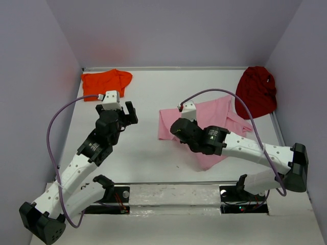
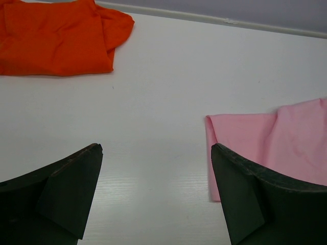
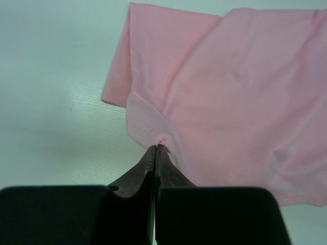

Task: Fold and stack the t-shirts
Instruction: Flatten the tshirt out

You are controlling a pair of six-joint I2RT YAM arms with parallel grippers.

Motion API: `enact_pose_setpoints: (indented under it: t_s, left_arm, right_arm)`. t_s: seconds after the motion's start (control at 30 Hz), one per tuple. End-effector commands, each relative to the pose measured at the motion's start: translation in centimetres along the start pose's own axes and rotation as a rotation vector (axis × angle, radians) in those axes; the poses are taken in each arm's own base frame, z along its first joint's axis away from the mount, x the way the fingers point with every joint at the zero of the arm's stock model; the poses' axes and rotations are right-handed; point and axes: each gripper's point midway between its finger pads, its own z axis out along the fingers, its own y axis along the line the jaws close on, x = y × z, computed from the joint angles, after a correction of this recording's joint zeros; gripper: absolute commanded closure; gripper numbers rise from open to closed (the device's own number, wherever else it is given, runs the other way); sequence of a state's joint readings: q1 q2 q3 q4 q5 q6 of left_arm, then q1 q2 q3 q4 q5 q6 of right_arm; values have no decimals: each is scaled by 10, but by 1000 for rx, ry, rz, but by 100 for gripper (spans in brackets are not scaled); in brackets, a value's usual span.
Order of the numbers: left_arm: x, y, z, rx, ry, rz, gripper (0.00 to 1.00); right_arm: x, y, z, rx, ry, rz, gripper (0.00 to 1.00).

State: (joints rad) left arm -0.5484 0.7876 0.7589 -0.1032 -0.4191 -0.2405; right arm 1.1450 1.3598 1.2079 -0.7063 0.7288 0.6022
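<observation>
The light pink t-shirt [image 1: 214, 120] lies crumpled in the middle right of the table. My right gripper [image 3: 155, 147] is shut on its near edge, pinching a fold of the pink t-shirt [image 3: 240, 97]. The folded bright orange t-shirt [image 1: 104, 81] rests at the back left corner. A dark red t-shirt [image 1: 256, 91] is bunched at the back right against the wall. My left gripper [image 1: 118, 107] hovers open over bare table left of the pink cloth, with nothing between its fingers [image 2: 76, 189]; the orange t-shirt [image 2: 56, 38] and the pink t-shirt's corner [image 2: 245, 135] show ahead of it.
Grey walls [image 1: 173, 30] close in the white table [image 1: 148, 153] on three sides. A purple cable [image 1: 56, 122] loops off each arm. The arm bases stand at the near edge on a rail [image 1: 173, 194].
</observation>
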Motion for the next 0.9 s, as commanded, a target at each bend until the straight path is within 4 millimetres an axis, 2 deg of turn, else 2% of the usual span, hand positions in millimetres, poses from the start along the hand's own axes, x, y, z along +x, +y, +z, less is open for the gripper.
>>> enact_pose_setpoints:
  t_s: [0.0, 0.2, 0.27, 0.3, 0.33, 0.37, 0.43, 0.47, 0.6, 0.7, 0.73, 0.77, 0.8, 0.83, 0.87]
  left_arm:
    - [-6, 2, -3, -7, -33, -3, 3]
    - [-6, 2, -3, -5, -33, -2, 3]
    - [-3, 3, -1, -13, -27, 2, 3]
    - [-1, 4, 0, -20, -20, 4, 3]
    - [0, 4, 1, -21, -16, 6, 3]
    - [2, 3, 2, -23, -6, 8, 3]
    - [6, 2, 5, -21, 7, 11, 3]
    - [8, -1, 7, -9, 15, 11, 3]
    - [21, -17, 17, 30, 87, -37, 4]
    - [29, -44, 17, 146, 141, -120, 4]
    - [41, -55, 19, 175, 194, -207, 5]
    - [52, -55, 21, 158, 225, -244, 5]
    - [80, -76, 23, 242, 322, -305, 7]
    - [81, -82, 20, 264, 339, -331, 7]
    - [91, -84, 20, 262, 372, -339, 8]
  right_arm:
    - [-43, -11, -22, 12, -103, -6, 100]
    - [-62, -15, -32, 11, -142, -6, 100]
    - [-78, -15, -40, 4, -174, -5, 100]
    - [-94, -14, -47, 0, -202, -16, 100]
    - [-93, -17, -47, 8, -197, -37, 100]
    - [-112, -15, -58, -7, -227, -13, 100]
    - [-130, -24, -72, 4, -257, -20, 100]
    - [-149, -28, -86, -4, -296, 11, 100]
    - [-187, -59, -123, 36, -401, 23, 100]
    - [-193, -68, -128, 61, -419, 9, 100]
    - [-191, -70, -128, 69, -416, 5, 100]
    - [-189, -70, -127, 72, -412, 2, 100]
    - [-182, -70, -123, 78, -401, 0, 100]
    - [-182, -70, -123, 78, -401, 0, 100]
    - [-180, -70, -122, 75, -398, 3, 100]
